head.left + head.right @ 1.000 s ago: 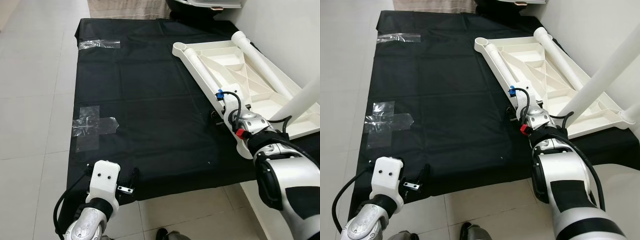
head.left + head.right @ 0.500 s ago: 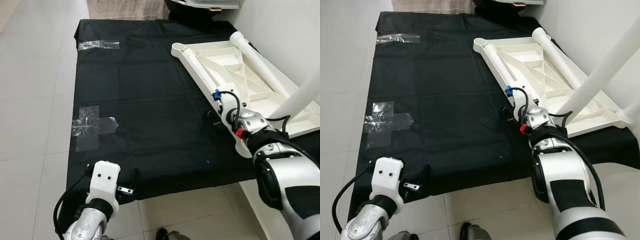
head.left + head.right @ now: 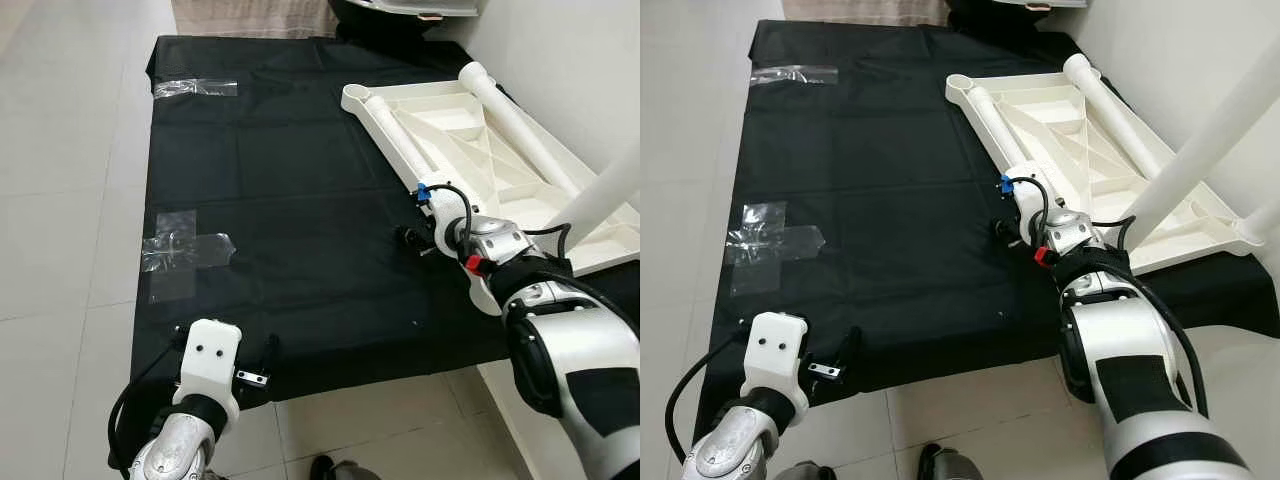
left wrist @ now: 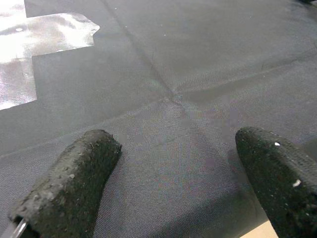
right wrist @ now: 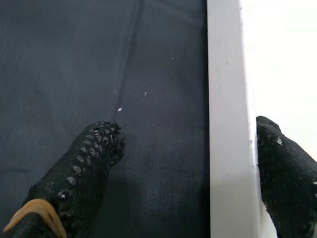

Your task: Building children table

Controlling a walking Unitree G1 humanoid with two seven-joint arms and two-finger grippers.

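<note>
Over a table top (image 3: 60,150), a black cloth (image 3: 280,200) is spread out, with patches of clear tape (image 3: 185,250) stuck to it near the robot's left. At the cloth's near edge the left gripper (image 3: 258,368) is held low, fingers spread wide with nothing between them; in its wrist view only cloth weave and a corner of tape (image 4: 39,29) are seen between the two black pads (image 4: 74,183). No change is noted there over the last second.

Further right, the children's table (image 3: 480,150) is seen lying upside down on the cloth against the wall, its ribbed underside up. One white leg (image 3: 520,125) is laid across it and another leg (image 3: 610,190) is seen standing up from its near corner.

The right gripper (image 3: 412,236) has been shifted to the left, toward the open cloth, compared with a second ago. In its wrist view the fingers are shown parted, one finger (image 5: 94,153) on the cloth and the other (image 5: 285,163) on the white side, so that the rim (image 5: 225,124) is straddled but not yet pinched. The shift is judged to be a search for a grip on the rim, so that the tabletop can be moved or steadied for leg fitting.
</note>
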